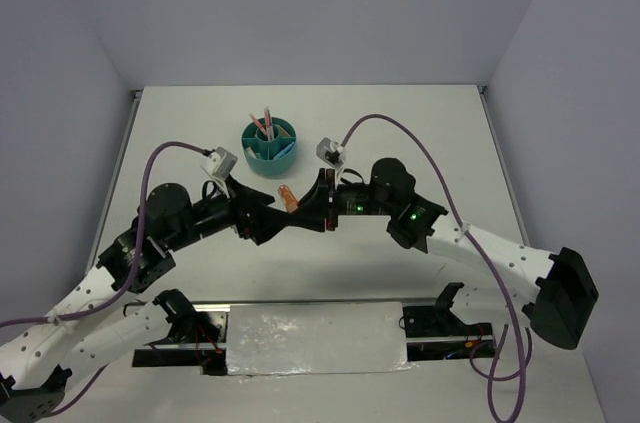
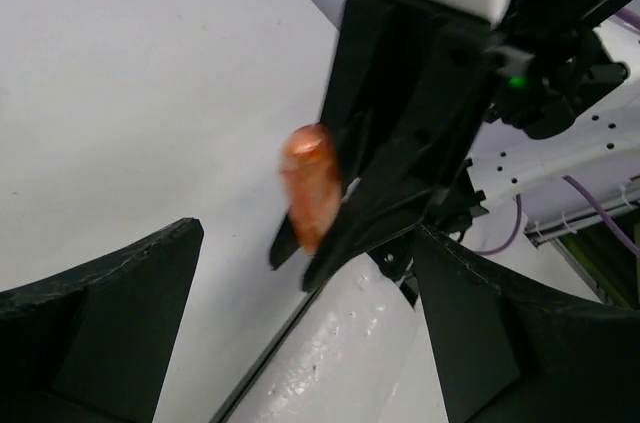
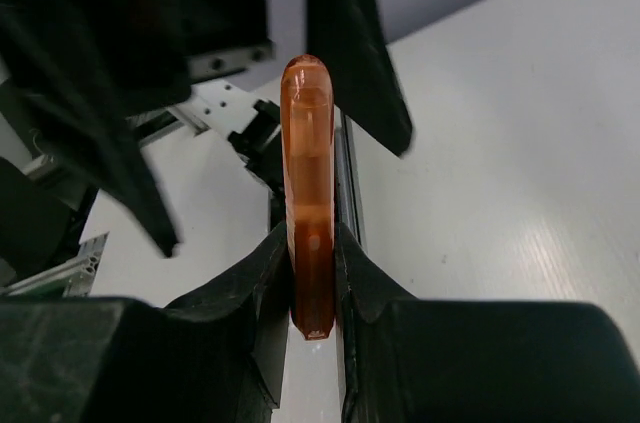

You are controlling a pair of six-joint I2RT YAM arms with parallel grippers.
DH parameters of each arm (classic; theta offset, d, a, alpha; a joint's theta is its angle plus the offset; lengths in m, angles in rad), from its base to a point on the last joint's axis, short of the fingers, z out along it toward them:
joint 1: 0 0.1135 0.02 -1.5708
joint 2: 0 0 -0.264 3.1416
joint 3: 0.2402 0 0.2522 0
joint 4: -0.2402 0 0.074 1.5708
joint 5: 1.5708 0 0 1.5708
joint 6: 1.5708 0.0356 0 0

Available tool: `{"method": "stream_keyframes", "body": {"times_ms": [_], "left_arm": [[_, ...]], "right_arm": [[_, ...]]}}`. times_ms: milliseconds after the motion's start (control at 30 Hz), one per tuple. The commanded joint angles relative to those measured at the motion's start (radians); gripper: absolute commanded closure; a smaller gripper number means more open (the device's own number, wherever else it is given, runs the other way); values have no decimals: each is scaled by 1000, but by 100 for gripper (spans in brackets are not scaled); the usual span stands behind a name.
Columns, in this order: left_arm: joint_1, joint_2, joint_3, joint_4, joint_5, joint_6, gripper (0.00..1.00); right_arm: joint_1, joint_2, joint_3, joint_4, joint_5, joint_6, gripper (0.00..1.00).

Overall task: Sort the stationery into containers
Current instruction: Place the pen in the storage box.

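An orange marker (image 3: 310, 163) stands upright between the fingers of my right gripper (image 3: 312, 255), which is shut on its lower half. From above, the marker (image 1: 289, 199) hangs over the middle of the table, just in front of the teal container (image 1: 270, 146), where two pink pens stand. My left gripper (image 2: 308, 243) is wide open and faces the marker (image 2: 310, 183); its fingers (image 3: 362, 63) flank the marker's tip without touching it. In the top view the left gripper (image 1: 272, 215) and the right gripper (image 1: 303, 209) meet tip to tip.
A shiny white sheet (image 1: 315, 338) lies between the arm bases at the near edge. The white table (image 1: 420, 133) is walled in on three sides. Purple cables (image 1: 400, 128) loop over both arms.
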Motion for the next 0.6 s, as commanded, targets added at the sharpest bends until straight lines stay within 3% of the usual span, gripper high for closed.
{"method": "stream_keyframes", "body": {"times_ms": [0,333,367,467,567], "left_arm": [[-3,-17,-2,135,121,-43,2],[-3,18,-84,474,314,-184,12],[-3,21,-85,480,319,-186,15],[-3,35,-82,465,313,-172,41],[-3,49,-90,460,322,-171,48]], "right_arm": [[13,-77,-22,84,-61,-66,100],[68,-83,29,49,-90,-93,100],[68,-83,27,51,-91,-93,100],[67,-94,21,66,-104,-87,100],[68,-108,21,64,-107,-87,100]]}}
